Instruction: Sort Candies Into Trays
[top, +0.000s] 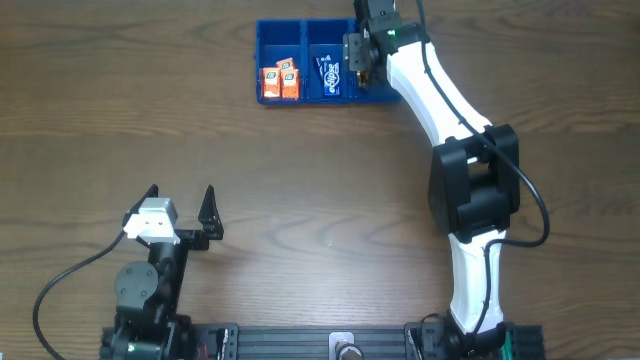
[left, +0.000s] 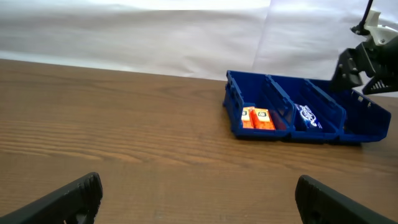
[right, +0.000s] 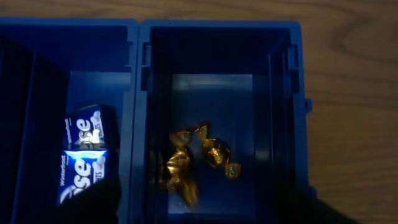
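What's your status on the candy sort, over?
Left gripper open, near its base. Right gripper open over blue tray, right compartment, gold-wrapped candies inside. Orange candies left, blue-wrapped bars middle. Nothing blocking the tray.

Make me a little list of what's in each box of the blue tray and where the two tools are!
Tray: blue, three boxes, far side of the table
Left box: orange candies
Middle box: blue candies
Right box: gold candies
Left tool: open, over bare wood
Right tool: open, above the right box
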